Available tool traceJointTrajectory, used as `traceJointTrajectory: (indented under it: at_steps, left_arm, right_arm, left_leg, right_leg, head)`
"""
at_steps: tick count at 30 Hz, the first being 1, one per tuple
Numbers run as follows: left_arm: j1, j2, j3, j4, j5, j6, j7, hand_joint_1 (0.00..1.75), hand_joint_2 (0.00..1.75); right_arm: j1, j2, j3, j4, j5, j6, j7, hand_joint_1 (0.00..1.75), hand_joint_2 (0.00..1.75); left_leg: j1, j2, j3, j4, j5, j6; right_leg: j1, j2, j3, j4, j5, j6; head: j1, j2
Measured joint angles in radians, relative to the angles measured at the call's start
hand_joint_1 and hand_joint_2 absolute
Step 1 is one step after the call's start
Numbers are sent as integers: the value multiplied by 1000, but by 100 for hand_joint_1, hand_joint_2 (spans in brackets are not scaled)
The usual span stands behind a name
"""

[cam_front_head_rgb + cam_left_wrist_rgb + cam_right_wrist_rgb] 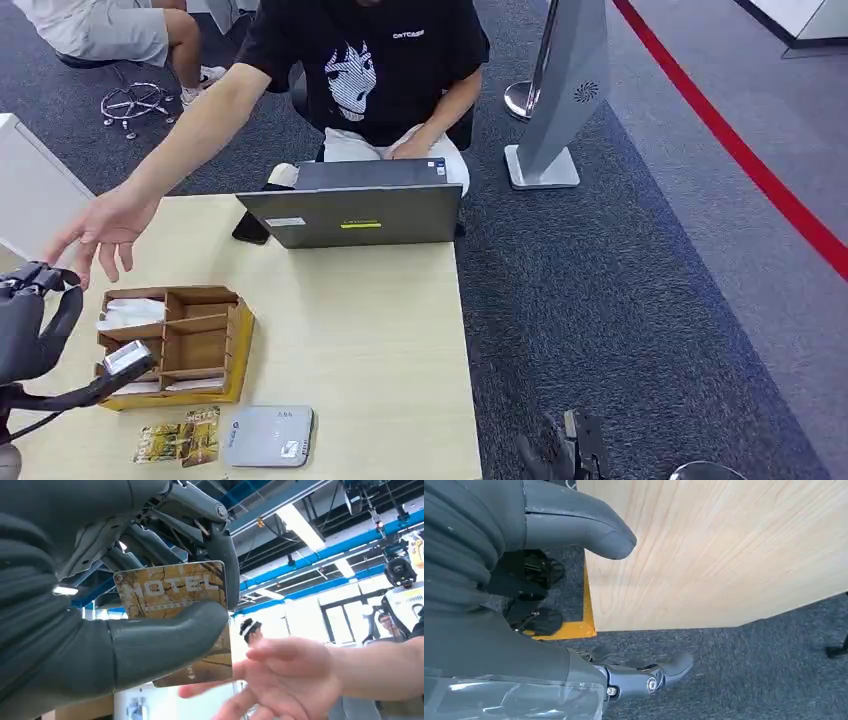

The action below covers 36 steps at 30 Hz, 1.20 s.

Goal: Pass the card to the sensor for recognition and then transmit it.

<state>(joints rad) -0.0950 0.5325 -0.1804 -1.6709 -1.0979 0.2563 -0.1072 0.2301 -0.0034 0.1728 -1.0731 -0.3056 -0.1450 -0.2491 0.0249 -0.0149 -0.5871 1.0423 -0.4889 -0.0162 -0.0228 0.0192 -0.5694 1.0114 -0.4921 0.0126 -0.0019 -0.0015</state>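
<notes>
The left hand [125,610] is raised at the near left of the scene and pinches the card [175,592], a brown-and-gold piece printed with the word HOTEL, between its thick thumb and dark fingers [222,555]; in the head view the same hand [35,320] sits at the left edge above the wooden table [370,330], though the card itself is hard to make out there; a person's open hand [285,680] reaches in just beside the card, palm up and fingers spread, and from the head view that hand [100,230] hovers just beyond the robot's hand; whether it touches the card cannot be told. The right hand [574,605] hangs beside the table's edge over grey carpet, holding nothing, thumb and fingers apart. On the table, a wooden organiser [180,345] with compartments stands at the near left; nearer than it lie a grey sensor pad [268,436] and, just to its left, two more patterned cards [180,440]; a grey laptop [355,205] stands at the far edge, the seated person behind it.
</notes>
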Motion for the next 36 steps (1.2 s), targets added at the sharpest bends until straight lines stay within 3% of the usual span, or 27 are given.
traceJointTrajectory:
  at_steps: [7, 8, 9, 10, 31, 36]
  left_arm:
    - [-73, 29, 26, 53, 29, -39, 17, 175, 175]
    - [-74, 30, 29, 62, 31, -40, 17, 161, 175]
    - [-74, 31, 33, 69, 34, -40, 17, 161, 175]
    - [-73, 31, 37, 74, 37, -40, 17, 0, 175]
    - [7, 29, 72, 87, 23, 21, 8, 0, 175]
    - [54, -5, 101, 43, 86, 116, -28, 0, 175]
  right_arm:
    - [3, -6, 10, -1, -10, 1, 1, 0, 175]
    - [4, -8, 11, -2, -13, 1, 1, 0, 175]
    - [4, -8, 13, -2, -15, 1, 1, 0, 175]
    - [4, -8, 14, -2, -15, 1, 1, 0, 175]
    - [20, -14, 21, -19, -14, -5, 3, 0, 175]
    - [24, -14, 21, -23, -14, -23, 4, 0, 175]
  left_leg:
    - [0, 0, 0, 0, 0, 0]
    - [0, 0, 0, 0, 0, 0]
    - [0, 0, 0, 0, 0, 0]
    - [0, 0, 0, 0, 0, 0]
    - [0, 0, 0, 0, 0, 0]
    - [-1, 1, 0, 0, 0, 0]
  right_leg:
    - [0, 1, 0, 0, 0, 0]
    - [0, 1, 0, 0, 0, 0]
    - [0, 1, 0, 0, 0, 0]
    - [0, 1, 0, 0, 0, 0]
    - [0, 1, 0, 0, 0, 0]
    - [0, 1, 0, 0, 0, 0]
  head:
    - [1, 0]
    - [1, 0]
    - [1, 0]
    - [1, 0]
    - [1, 0]
    - [1, 0]
